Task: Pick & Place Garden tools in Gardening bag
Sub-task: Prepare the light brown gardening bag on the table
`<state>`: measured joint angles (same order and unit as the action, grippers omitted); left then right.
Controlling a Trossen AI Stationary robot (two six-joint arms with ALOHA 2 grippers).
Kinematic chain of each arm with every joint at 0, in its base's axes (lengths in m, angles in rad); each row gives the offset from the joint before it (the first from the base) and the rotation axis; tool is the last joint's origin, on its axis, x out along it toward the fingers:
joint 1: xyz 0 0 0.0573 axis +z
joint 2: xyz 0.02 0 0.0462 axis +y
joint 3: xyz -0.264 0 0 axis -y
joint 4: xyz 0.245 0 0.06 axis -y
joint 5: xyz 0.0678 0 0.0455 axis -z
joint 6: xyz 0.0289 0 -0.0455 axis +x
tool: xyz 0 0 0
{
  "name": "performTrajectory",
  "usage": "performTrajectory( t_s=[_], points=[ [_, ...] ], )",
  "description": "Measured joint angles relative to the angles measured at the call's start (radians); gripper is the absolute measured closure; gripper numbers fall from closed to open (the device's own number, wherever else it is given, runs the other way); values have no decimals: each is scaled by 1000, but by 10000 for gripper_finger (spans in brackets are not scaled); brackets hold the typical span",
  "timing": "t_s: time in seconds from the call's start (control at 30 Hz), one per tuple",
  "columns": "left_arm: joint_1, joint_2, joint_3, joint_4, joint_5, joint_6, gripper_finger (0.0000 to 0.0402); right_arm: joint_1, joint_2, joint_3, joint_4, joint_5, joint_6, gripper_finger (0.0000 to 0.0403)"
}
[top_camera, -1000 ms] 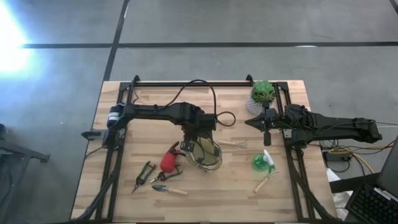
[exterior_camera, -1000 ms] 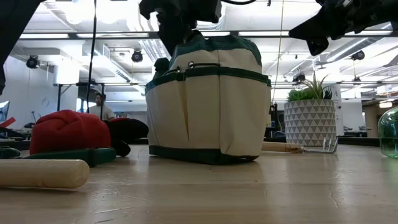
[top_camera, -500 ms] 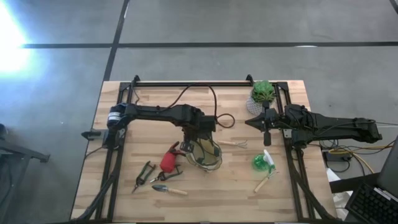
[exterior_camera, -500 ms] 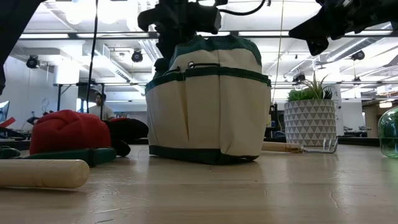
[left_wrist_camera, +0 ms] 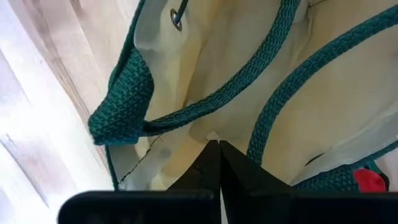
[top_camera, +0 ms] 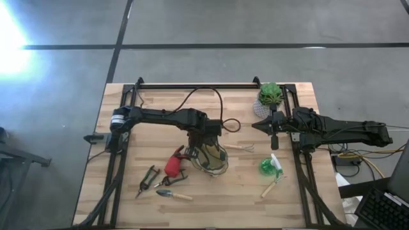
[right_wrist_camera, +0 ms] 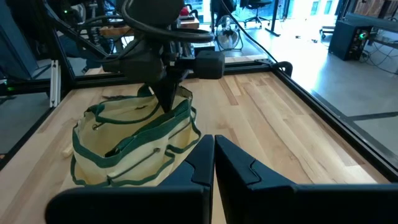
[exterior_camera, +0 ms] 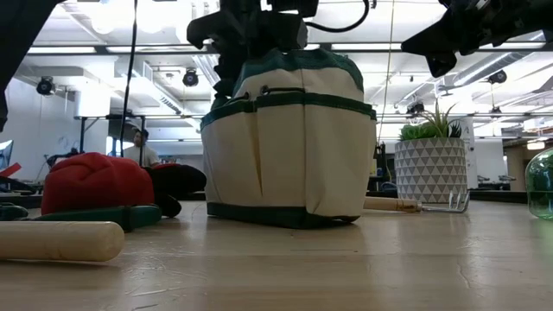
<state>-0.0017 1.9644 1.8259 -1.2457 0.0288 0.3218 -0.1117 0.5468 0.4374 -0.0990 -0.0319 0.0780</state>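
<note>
The beige gardening bag (top_camera: 209,160) with green trim stands upright on its base mid-table; it also shows in the low view (exterior_camera: 289,147) and the right wrist view (right_wrist_camera: 130,143). My left gripper (left_wrist_camera: 219,146) is shut, its fingers pointing down into the bag's mouth at its far-left rim (right_wrist_camera: 166,102). My right gripper (top_camera: 273,145) is shut and empty, above the table right of the bag. On the table lie a red-and-black piece (top_camera: 172,166), dark pruners (top_camera: 148,181), a trowel (top_camera: 174,195), a fork (top_camera: 241,147), a green spray bottle (top_camera: 268,167) and another wooden-handled tool (top_camera: 271,188). My left gripper's shut fingertips come from above, pointing down, and stand at the bag's beige inner wall (left_wrist_camera: 205,127) beside a green handle strap (left_wrist_camera: 273,118). I cannot tell whether they touch or pinch the fabric.
A green plant in a white patterned pot (top_camera: 268,96) stands at the far right, behind my right gripper. A black cable (top_camera: 217,105) loops over the left arm. Dark frame rails (top_camera: 118,166) run along the table's left, right and far sides. Bare wood lies at the near edge.
My left gripper has gone down a little into the bag's mouth, its fingers still shut. The bag stays where it was.
</note>
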Motion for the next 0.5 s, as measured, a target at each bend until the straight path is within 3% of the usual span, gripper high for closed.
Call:
performTrajectory(
  t_s=[0.13,0.33,0.5],
  points=[
    [0,0,3,-1,-21,10,401,0,0,0,0,0,0,394],
    [0,0,15,-1,-157,21,401,0,0,0,0,0,0,394],
    [2,0,21,2,-161,37,401,0,0,0,0,0,0,394]
  ],
)
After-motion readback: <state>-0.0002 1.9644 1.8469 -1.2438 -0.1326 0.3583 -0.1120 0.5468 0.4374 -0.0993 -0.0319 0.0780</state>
